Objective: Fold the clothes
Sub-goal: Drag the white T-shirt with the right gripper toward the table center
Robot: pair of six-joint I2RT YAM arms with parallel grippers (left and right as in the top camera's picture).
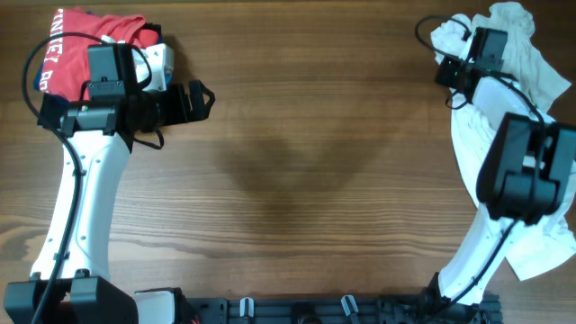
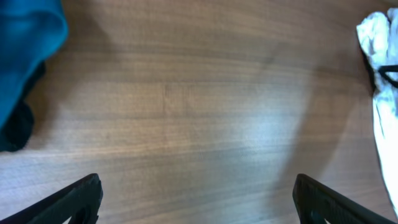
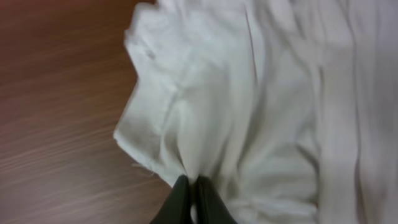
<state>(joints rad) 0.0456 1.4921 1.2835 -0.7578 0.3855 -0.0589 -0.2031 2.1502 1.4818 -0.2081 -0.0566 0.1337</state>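
Observation:
The white T-shirt lies crumpled along the table's right edge, from the far right corner down toward the front. No lettering shows. My right gripper is at the shirt's far left end. In the right wrist view its fingers are shut on a pinch of the white fabric near a hemmed edge. My left gripper is at the far left, open and empty, with its fingers wide apart over bare wood. The shirt also shows at the right edge of the left wrist view.
A red shirt with white lettering lies at the far left corner, beside the left arm. A blue and dark garment shows at the left of the left wrist view. The wooden table stretches between the arms.

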